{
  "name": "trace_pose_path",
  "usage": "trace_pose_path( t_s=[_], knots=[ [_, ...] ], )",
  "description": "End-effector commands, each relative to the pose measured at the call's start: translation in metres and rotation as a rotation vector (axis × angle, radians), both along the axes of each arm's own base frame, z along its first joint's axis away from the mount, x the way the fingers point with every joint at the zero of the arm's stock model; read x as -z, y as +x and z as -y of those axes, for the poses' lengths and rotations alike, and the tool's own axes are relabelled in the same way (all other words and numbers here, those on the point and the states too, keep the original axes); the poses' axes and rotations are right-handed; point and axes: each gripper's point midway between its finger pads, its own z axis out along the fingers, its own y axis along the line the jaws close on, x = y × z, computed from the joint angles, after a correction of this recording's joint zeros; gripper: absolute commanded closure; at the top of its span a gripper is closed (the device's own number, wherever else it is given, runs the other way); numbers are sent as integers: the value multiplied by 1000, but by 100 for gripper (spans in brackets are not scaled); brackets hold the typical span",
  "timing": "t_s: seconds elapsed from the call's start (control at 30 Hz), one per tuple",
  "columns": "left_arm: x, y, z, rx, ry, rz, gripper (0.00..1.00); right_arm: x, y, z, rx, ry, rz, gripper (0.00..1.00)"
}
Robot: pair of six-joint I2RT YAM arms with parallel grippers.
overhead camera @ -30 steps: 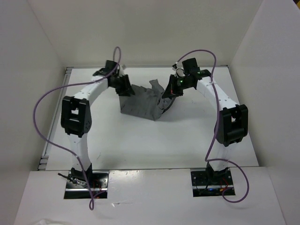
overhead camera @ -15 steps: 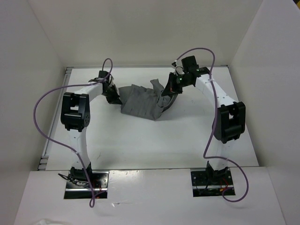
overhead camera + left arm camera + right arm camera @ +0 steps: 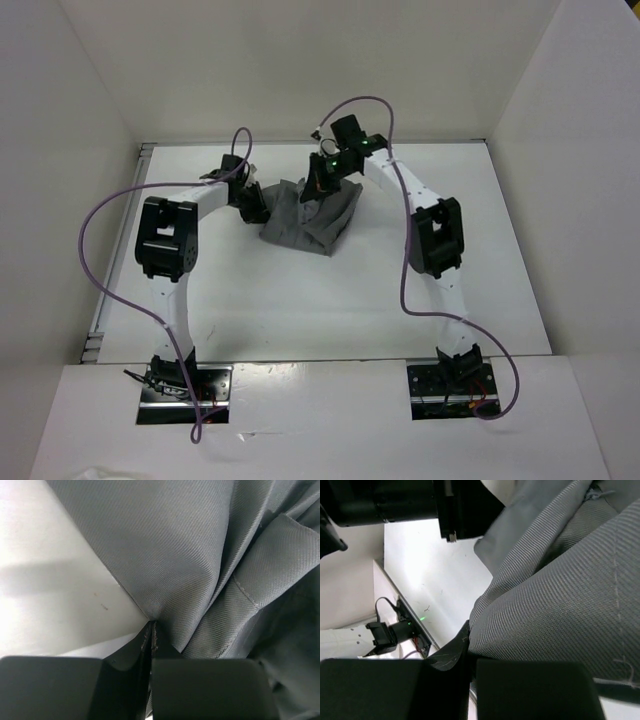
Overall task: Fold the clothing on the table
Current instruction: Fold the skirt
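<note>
The clothing [image 3: 310,218] is a wrinkled mid-grey garment bunched near the far middle of the white table [image 3: 330,300]. My left gripper [image 3: 258,207] is at its left edge, shut on a pinch of the grey fabric [image 3: 165,580] whose folds fan out from the jaws. My right gripper [image 3: 312,192] hangs over the garment's top, shut on a thick fold of the clothing [image 3: 560,595], lifted above the tabletop. In the right wrist view the left arm's black gripper body [image 3: 420,505] shows close by, at the upper left.
White walls [image 3: 90,150] close in the table on the left, back and right. Purple cables [image 3: 100,240] loop from both arms. The arm bases [image 3: 185,385] sit at the near edge. The right arm's links [image 3: 435,240] lean left across the table's right half.
The left gripper has shut on the garment's left edge. The right gripper has carried its fold leftward, so the cloth now lies narrower and more bunched.
</note>
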Motion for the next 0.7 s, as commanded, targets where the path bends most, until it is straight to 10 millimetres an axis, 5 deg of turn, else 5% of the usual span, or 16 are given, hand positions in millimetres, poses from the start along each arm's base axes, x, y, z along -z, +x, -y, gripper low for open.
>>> trace_pose_path(
  t_s=[0.0, 0.13, 0.23, 0.27, 0.33, 0.37, 0.4, 0.47, 0.57, 0.67],
  knots=[
    [-4, -11, 2, 9, -1, -12, 96, -4, -10, -34, -94, 29, 10, 99],
    [-7, -14, 0, 4, 7, -8, 96, 26, -10, -61, -147, 31, -41, 97],
    [-10, -15, -2, 0, 15, -7, 96, 20, -18, -83, -188, 58, -30, 93],
    [-9, -15, -2, 7, 19, -3, 96, 20, -17, -87, -204, 83, -28, 82],
    [-9, -15, -7, -2, 20, -12, 96, 18, -18, -92, -217, 117, -36, 74],
    [-9, -15, -7, -2, 20, -12, 96, 13, -18, -96, -229, 146, -36, 61],
    [-12, -15, -12, -14, 20, -12, 96, 7, -20, -97, -243, 166, -34, 36],
    [-17, -11, -20, -25, 31, 5, 96, -11, -20, -98, -270, 225, -28, 34],
    [-55, 0, -52, -97, 80, 78, 96, -83, -24, -97, -298, 305, 126, 33],
    [-100, 5, -90, -202, 218, 164, 92, -143, -19, -74, -230, 316, 258, 31]
  ],
)
